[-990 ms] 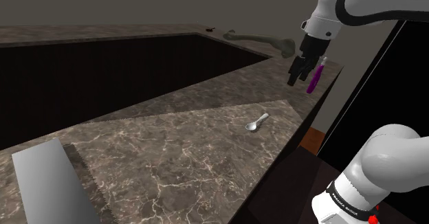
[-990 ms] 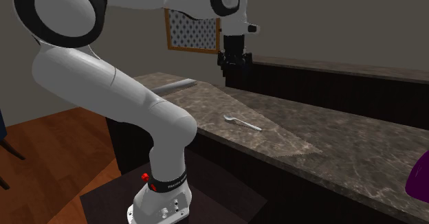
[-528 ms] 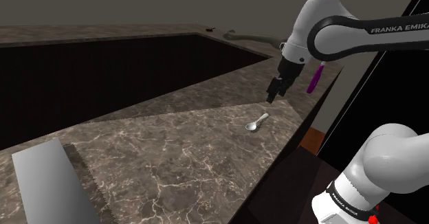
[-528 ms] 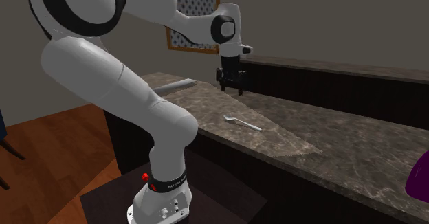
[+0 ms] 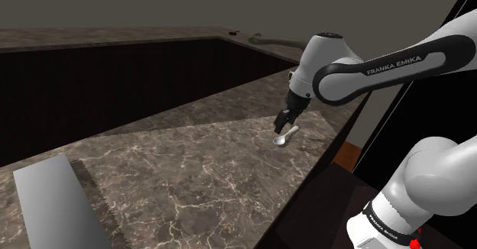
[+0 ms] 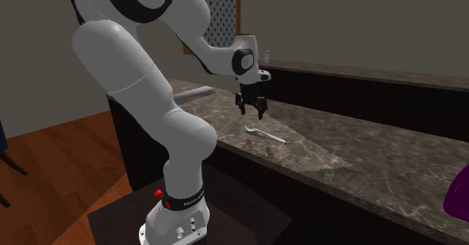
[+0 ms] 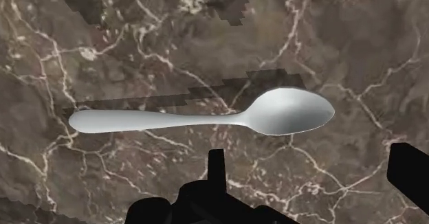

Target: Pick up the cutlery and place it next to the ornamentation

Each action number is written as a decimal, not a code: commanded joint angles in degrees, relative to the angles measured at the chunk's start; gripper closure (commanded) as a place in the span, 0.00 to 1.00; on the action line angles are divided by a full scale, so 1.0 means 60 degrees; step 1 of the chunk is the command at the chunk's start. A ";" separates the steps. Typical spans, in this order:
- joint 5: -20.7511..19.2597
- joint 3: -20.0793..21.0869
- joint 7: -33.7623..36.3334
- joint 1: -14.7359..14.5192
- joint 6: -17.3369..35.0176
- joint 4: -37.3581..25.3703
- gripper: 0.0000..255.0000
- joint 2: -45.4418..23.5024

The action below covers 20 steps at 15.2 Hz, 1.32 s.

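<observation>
Dropped since a second ago: my black claw (image 5: 282, 124) (image 6: 252, 110) (image 7: 311, 163) now hangs just above the small silver spoon (image 5: 287, 137) (image 6: 264, 134) (image 7: 206, 119).
I see its fingers spread, pinching nothing; the spoon lies flat on the brown veined marble counter (image 5: 191, 163) (image 6: 361, 146), near its edge.
</observation>
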<state>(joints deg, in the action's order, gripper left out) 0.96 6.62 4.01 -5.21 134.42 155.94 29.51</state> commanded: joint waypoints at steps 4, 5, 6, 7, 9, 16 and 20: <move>-0.0086 0.0196 0.0160 0.0002 0.1224 0.0148 0.00 -0.0922; -0.0104 0.0207 0.0173 0.0018 0.1392 0.0186 0.00 -0.1053; -0.0124 0.0218 0.0188 0.0035 0.1561 0.0221 0.00 -0.1187; -0.0145 0.0230 0.0204 0.0053 0.1730 0.0253 0.00 -0.1323; -0.0212 0.0263 0.0251 0.0104 0.2167 0.0325 0.00 -0.1690; -0.0212 0.0263 0.0251 0.0103 0.2167 0.0325 0.00 -0.1690; -0.0211 0.0263 0.0252 0.0103 0.2164 0.0325 1.00 -0.1688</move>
<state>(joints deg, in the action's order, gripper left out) -0.30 8.20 5.52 -4.60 147.40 157.89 19.39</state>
